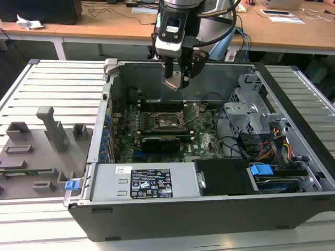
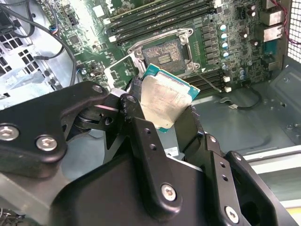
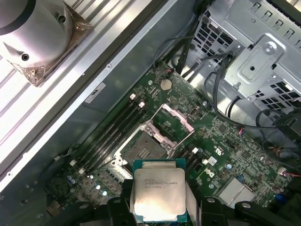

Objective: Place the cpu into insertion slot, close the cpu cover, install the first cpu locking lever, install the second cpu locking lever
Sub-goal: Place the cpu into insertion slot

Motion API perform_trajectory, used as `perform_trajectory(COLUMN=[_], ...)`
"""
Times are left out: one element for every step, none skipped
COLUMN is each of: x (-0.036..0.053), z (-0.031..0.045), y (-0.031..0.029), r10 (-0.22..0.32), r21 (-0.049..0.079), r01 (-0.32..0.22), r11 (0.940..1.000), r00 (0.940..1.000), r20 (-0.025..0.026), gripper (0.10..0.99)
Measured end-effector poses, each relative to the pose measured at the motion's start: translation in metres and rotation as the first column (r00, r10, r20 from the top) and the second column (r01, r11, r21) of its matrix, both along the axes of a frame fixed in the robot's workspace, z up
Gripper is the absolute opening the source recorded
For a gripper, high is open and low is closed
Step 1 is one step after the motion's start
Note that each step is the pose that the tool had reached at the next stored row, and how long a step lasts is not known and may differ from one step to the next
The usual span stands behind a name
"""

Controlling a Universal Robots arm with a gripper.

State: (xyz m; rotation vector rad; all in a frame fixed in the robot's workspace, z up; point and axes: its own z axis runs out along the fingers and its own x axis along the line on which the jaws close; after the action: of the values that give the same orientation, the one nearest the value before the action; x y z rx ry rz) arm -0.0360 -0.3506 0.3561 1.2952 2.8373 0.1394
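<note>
Here, on the exterior view's left, a grey parts tray [image 1: 31, 151] sits beside the case [image 1: 157, 219]. Centrally, your gripper [image 1: 177, 79] hangs well above the insertion slot [image 1: 166, 121], fingers [image 2: 135, 115] clamped on the edges of the cpu [image 3: 157, 190], probably sparing its underside. The cpu cover [image 3: 172, 123] stands swung up, leaving the slot clear. A drive cage [image 1: 251, 107] stands rightward.

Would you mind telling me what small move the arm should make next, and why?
Probably ease the gripper down toward the insertion slot. It holds the cpu by its edges, clear above the slot, and the cpu cover stands open, leaving the socket bare.
</note>
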Motion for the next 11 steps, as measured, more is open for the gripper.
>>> perform_trajectory(x=[0.0,0.0,0.0,0.0,0.0,0.0,0.0,0.0,0.0,0.0,0.0], z=[0.0,-0.0001,-0.0002,-0.0002,-0.0003,-0.0004,-0.0005,-0.0006,-0.0006,-0.0007,-0.0008], y=[0.0,0.0,0.0,0.0,0.0,0.0,0.0,0.0,0.0,0.0,0.0], r10=[-0.003,-0.01,-0.013,-0.016,-0.021,-0.026,-0.029,-0.034,-0.038,-0.043,-0.047], r21=[0.0,0.0,0.0,0.0,0.0,0.0,0.0,0.0,0.0,0.0,0.0], r01=[0.003,0.01,0.013,0.016,0.021,0.026,0.029,0.034,0.038,0.043,0.047], r11=[1.0,1.0,0.9999,0.9999,0.9998,0.9997,0.9996,0.9994,0.9993,0.9991,0.9989], r00=[1.0,1.0,0.9999,0.9999,0.9998,0.9997,0.9996,0.9994,0.9993,0.9991,0.9989], r20=[0.0,0.0,0.0,0.0,0.0,-0.0001,0.0,0.0,0.0,0.0,0.0], gripper=[0.525,0.525,0.525,0.525,0.525,0.525,0.525,0.525,0.525,0.525,0.525])
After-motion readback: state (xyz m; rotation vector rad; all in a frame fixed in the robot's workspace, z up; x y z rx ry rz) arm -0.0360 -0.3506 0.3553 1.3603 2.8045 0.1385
